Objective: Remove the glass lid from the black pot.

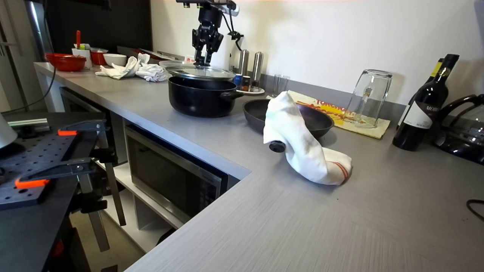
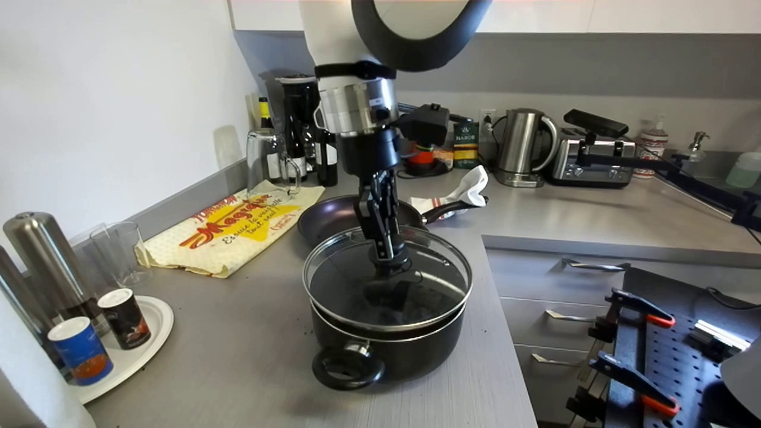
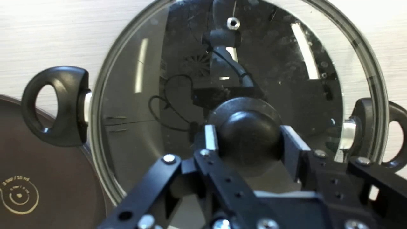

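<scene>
The glass lid (image 1: 189,72) is raised a little above the black pot (image 1: 200,100), with a narrow gap between lid rim and pot rim in both exterior views. The lid (image 2: 339,291) still hangs over the pot (image 2: 416,359) and looks slightly tilted. My gripper (image 1: 203,59) points down at the lid's centre. In the wrist view the gripper (image 3: 251,138) has one finger on each side of the dark round knob (image 3: 249,130), shut on it. The lid (image 3: 270,63) fills most of that view. The pot's two side handles (image 3: 68,127) stick out past the lid's rim.
A dark frying pan (image 2: 327,217) stands close beside the pot, its handle under a white cloth (image 1: 298,147). A plate (image 2: 157,339) with small shakers, metal mills (image 2: 50,261) and clear glasses (image 2: 122,255) stand along the wall. The counter edge (image 2: 505,345) runs near the pot.
</scene>
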Controlling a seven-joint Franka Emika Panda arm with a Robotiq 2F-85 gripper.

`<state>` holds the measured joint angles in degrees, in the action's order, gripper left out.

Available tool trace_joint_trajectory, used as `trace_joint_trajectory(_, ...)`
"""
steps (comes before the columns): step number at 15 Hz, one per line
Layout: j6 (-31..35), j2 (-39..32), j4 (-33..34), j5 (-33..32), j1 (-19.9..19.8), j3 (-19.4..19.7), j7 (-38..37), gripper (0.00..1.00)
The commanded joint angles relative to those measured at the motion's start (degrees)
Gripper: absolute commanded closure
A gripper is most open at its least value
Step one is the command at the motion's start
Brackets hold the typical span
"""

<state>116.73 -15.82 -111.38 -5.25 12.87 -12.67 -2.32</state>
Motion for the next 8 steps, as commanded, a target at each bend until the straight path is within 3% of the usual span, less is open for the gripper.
trace_joint_trajectory(1,-4.03,5.27,-0.72,-0.20,0.89,0.41,-1.30,0.75)
trace_joint_trajectory(8,-5.72,9.51,-3.97,0.39,-2.79,3.67,-0.98,0.75)
